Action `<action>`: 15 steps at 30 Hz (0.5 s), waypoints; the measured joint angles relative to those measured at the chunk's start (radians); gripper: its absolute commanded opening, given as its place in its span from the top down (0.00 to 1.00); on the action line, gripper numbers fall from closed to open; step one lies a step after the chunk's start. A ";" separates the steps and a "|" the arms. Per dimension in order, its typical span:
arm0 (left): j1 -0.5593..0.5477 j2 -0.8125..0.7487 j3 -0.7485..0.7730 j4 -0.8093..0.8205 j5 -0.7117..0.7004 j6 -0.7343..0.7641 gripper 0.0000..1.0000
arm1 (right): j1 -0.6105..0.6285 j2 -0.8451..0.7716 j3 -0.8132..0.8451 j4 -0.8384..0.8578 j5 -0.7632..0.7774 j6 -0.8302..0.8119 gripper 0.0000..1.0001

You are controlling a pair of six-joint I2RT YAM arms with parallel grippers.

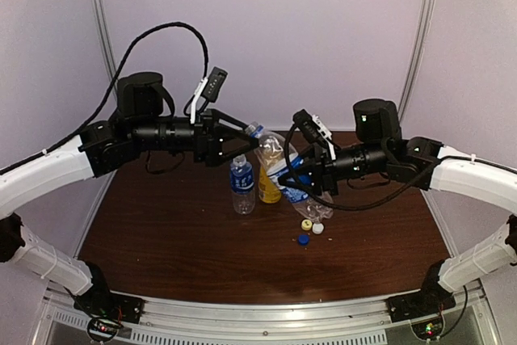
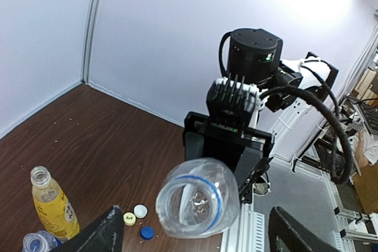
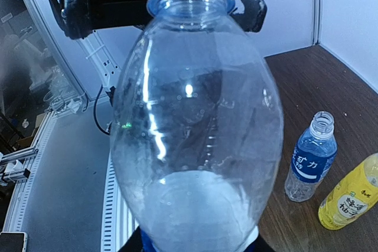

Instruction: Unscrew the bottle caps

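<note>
The left arm [image 1: 48, 171] and the right arm [image 1: 477, 174] rise from their bases and bend inward, forearms roughly level, wrists facing each other. The right gripper [image 1: 296, 185] clamps the middle of the taller clear bottle [image 3: 195, 134], held tilted in the air. The left gripper [image 1: 242, 140] stands wide, its fingers [image 2: 101, 235] spread either side of the bottle's mouth, not touching it.

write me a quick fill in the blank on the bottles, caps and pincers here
1. The right pincer grips the tilted clear bottle; the short clear bottle stands beside the ____ bottle.
2. The yellow cap and white cap lie side by side; the cap nearest the arm bases is ____.
3. The left pincer is ____.
Missing words: yellow; blue; open.
</note>
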 measured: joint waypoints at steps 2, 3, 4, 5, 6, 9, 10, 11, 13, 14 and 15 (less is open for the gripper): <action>0.000 0.012 0.011 0.008 0.026 -0.014 0.21 | 0.011 0.018 0.011 0.004 -0.012 -0.002 0.64; 0.000 0.019 0.016 0.008 0.034 -0.019 0.24 | 0.015 0.023 0.014 0.009 -0.016 -0.003 0.64; 0.000 0.024 0.020 0.010 0.042 -0.024 0.28 | 0.019 0.027 0.017 0.014 -0.021 -0.004 0.64; 0.000 0.031 0.022 0.015 0.049 -0.033 0.32 | 0.022 0.030 0.019 0.019 -0.025 -0.005 0.64; 0.000 0.037 0.022 0.022 0.056 -0.039 0.36 | 0.024 0.033 0.023 0.024 -0.029 -0.005 0.64; 0.001 0.054 0.023 0.036 0.076 -0.056 0.46 | 0.030 0.034 0.024 0.037 -0.034 -0.004 0.64; 0.001 0.057 0.024 0.040 0.083 -0.058 0.48 | 0.030 0.035 0.024 0.038 -0.035 -0.005 0.64; 0.001 0.060 0.026 0.045 0.090 -0.064 0.49 | 0.030 0.037 0.024 0.040 -0.036 -0.005 0.64; 0.002 0.063 0.027 0.054 0.097 -0.070 0.49 | 0.030 0.039 0.024 0.047 -0.036 -0.005 0.64; 0.002 0.063 0.028 0.057 0.100 -0.073 0.49 | 0.030 0.040 0.024 0.050 -0.036 -0.005 0.64; 0.002 0.063 0.028 0.060 0.102 -0.076 0.50 | 0.030 0.040 0.024 0.053 -0.036 -0.005 0.64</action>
